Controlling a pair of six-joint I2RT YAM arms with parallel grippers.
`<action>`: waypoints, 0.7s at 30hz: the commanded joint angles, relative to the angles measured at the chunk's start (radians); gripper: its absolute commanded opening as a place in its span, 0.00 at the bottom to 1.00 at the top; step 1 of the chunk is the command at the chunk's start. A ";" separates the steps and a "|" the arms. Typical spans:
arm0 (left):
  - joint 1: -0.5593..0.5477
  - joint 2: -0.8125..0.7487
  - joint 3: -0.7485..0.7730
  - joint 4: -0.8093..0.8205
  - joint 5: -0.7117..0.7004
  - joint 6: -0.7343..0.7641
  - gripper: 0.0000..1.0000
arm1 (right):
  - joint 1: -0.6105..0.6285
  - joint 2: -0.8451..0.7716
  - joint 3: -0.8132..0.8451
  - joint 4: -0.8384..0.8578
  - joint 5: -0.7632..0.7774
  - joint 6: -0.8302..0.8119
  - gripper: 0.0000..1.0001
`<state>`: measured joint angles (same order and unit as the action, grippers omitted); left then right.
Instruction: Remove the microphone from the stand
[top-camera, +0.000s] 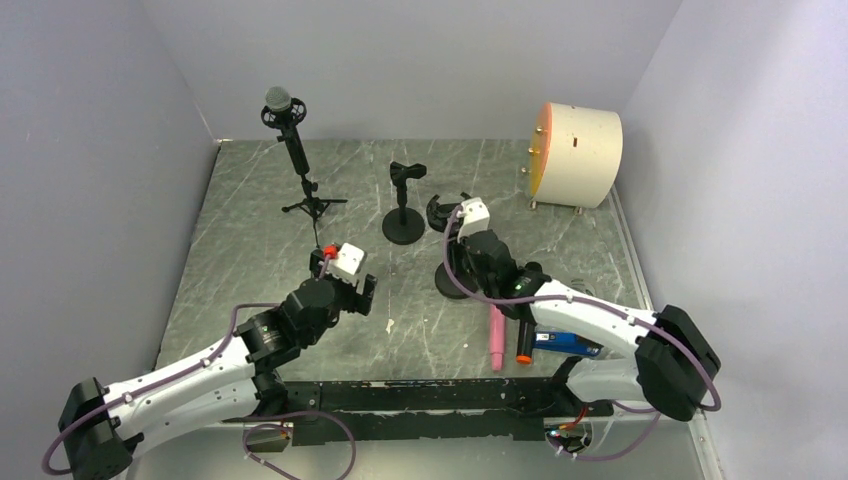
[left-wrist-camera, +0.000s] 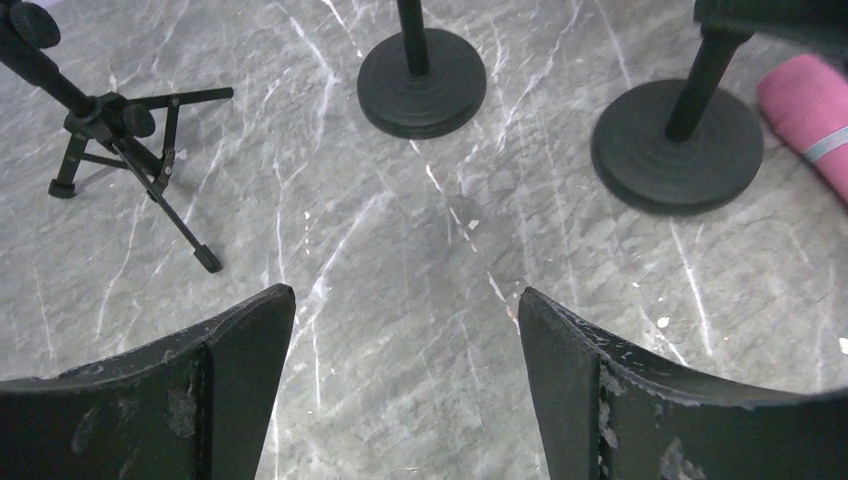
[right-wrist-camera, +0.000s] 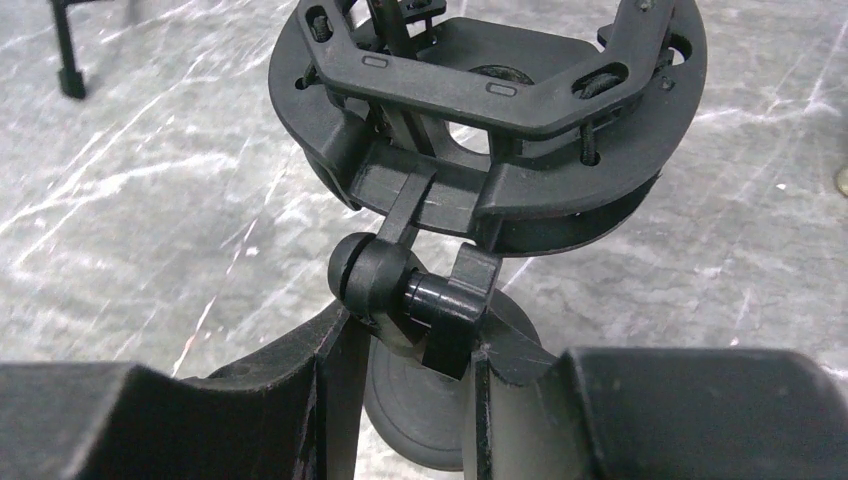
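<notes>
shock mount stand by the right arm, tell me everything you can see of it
The shock mount stand is matte black, plastic-looking: an empty ring cradle with elastic cords, angled on a knobbed swivel joint above a short post and round base on the grey veined table. The right pincer clasps the joint from both sides.

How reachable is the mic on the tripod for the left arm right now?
Probably yes. Left fingers are open, with only bare table between them and the tripod stand; the microphone sits high on it, unobstructed. Right fingers grip the shock-mount stand, off to the side.
</notes>
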<state>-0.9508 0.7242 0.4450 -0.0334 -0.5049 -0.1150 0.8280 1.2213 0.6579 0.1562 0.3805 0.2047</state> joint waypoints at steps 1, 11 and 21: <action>-0.003 0.033 0.038 -0.032 -0.066 -0.009 0.87 | -0.079 0.033 0.087 0.107 -0.008 0.026 0.23; 0.191 0.110 0.112 -0.199 0.015 -0.175 0.95 | -0.305 0.262 0.226 0.325 -0.171 0.020 0.24; 0.440 0.115 0.151 -0.134 0.197 -0.159 0.95 | -0.340 0.429 0.315 0.399 -0.242 0.021 0.36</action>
<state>-0.5686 0.8276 0.5289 -0.2073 -0.3927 -0.2695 0.4858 1.6577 0.9375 0.4252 0.1867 0.2150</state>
